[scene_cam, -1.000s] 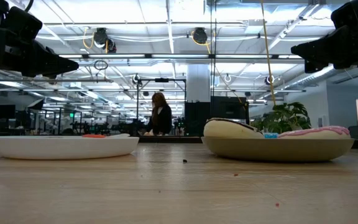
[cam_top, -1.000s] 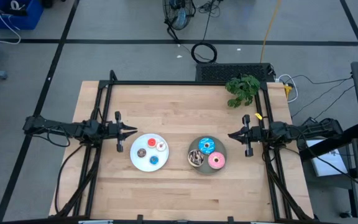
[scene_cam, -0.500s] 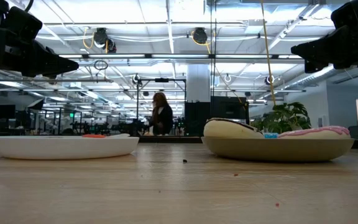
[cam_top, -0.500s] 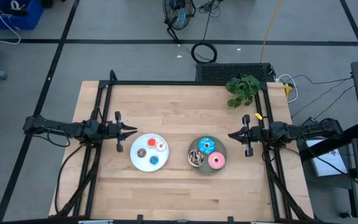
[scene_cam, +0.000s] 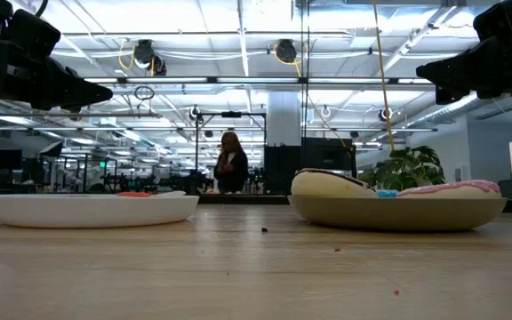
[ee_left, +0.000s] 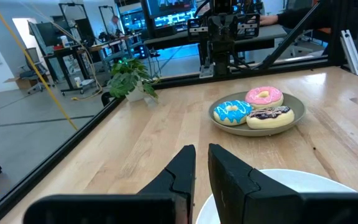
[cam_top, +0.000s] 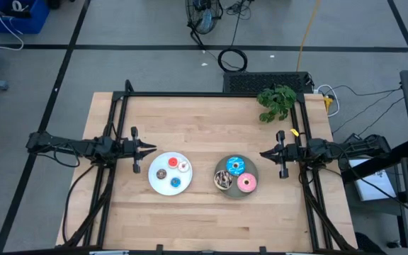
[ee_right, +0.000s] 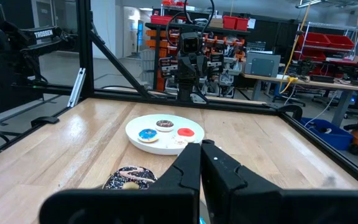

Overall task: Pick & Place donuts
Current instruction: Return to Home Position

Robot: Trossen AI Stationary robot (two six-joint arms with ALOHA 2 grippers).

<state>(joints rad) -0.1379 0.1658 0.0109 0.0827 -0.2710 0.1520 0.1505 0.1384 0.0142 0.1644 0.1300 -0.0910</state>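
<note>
Seven donuts lie on the two plates, so I judge that only the return to the rest pose remains. The tiny red donut point(cam_top: 173, 162), tiny white donut point(cam_top: 183, 166), tiny brown donut point(cam_top: 161, 174) and tiny blue donut point(cam_top: 176, 182) sit on the white plate point(cam_top: 151, 170); the blue sprinkled donut point(cam_top: 235, 166), brown sprinkled donut point(cam_top: 223, 180) and pink donut point(cam_top: 246, 183) sit on the grey plate point(cam_top: 253, 168).

To do this step well, I would hold each arm high and level and draw it straight back along its own side; I would never dip toward a plate rim, because a small touch could scatter the rings.

The left gripper point(cam_top: 152, 148) hovers just beside the white plate, at the left edge of the table point(cam_top: 190, 120); its fingers point(ee_left: 185, 165) are closed to a thin slit and hold nothing. The right gripper point(cam_top: 263, 153) hovers just beside the grey plate; its fingers point(ee_right: 191, 163) are pressed together, also empty, touching neither plate nor donut.
</note>
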